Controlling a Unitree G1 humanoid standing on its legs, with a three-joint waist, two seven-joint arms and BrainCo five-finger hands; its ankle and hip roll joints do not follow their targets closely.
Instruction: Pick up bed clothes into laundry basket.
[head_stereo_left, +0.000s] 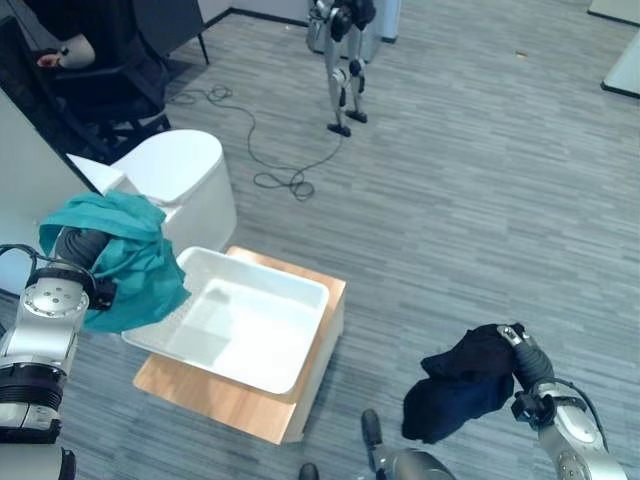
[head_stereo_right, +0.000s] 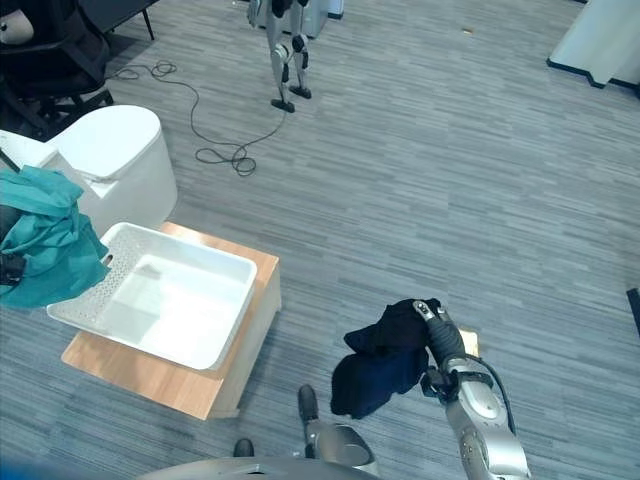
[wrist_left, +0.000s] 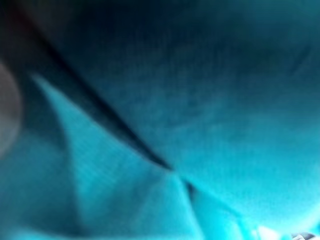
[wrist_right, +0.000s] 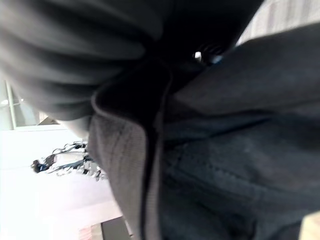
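Note:
A teal garment (head_stereo_left: 130, 260) is draped over my left hand (head_stereo_left: 80, 246) and hangs above the left rim of the white laundry basket (head_stereo_left: 272, 270); teal cloth (wrist_left: 160, 120) covers the left wrist view. The basket holds nothing and sits on a low wooden platform (head_stereo_left: 225, 400). Low at the right, my right hand (head_stereo_left: 524, 352) is curled on a dark navy garment (head_stereo_left: 460, 385), which hangs from it above the carpet, well right of the basket. The same dark cloth (wrist_right: 210, 150) shows close up in the right wrist view.
A white round-topped stool (head_stereo_left: 180, 170) stands just behind the basket. A black cable (head_stereo_left: 275, 160) loops on the grey carpet beyond it. Another robot's legs (head_stereo_left: 342, 80) stand at the back. A person sits in a dark chair (head_stereo_left: 90, 60) at the far left.

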